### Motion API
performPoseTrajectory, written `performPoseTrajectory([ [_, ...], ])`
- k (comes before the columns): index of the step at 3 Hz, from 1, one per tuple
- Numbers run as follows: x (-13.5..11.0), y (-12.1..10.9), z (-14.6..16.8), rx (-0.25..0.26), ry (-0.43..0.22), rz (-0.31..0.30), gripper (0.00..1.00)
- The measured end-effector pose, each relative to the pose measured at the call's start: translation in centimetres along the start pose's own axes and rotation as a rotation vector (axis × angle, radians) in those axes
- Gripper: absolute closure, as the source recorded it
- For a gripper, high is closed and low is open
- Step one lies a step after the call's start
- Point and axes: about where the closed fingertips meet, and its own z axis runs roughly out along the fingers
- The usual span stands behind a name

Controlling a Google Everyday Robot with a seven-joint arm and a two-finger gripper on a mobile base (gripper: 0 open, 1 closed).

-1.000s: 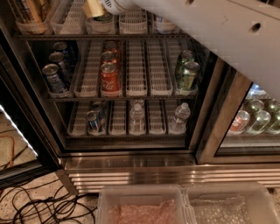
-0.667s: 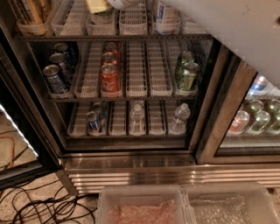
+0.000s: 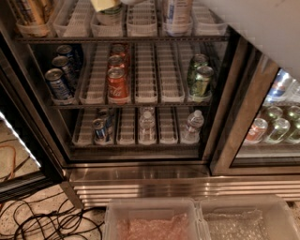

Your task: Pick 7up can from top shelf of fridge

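One end effector [image 3: 107, 4] (mostly cropped) hangs left of 7up can [image 3: 177, 14].

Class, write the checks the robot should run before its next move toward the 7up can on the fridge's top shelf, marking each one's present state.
1. Left bay of the fridge open for reaching: ok.
2. 7up can upright on the top shelf: ok.
3. The gripper lined up with the can: not ok; it is left of it, a lane tray between them.
4. Contact with the can: not ok; they are apart.
5. Space above the can: cannot tell; out of view.
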Motion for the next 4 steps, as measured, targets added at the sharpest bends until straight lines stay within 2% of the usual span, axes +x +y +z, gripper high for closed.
performPoseTrajectory([
  [1, -0.1, -0.1, -2.9, 0.004, 0.049, 0.013, 1.00],
  [2, -0.3, -0.3, -7.9, 0.012, 0.129, 0.036, 1.00],
  [3, 1.2, -1.9, -14.2, 0.042, 0.231, 0.124, 1.00],
  [4, 2.8, -1.3, -15.3, 0.036, 0.304, 0.122, 1.00],
])
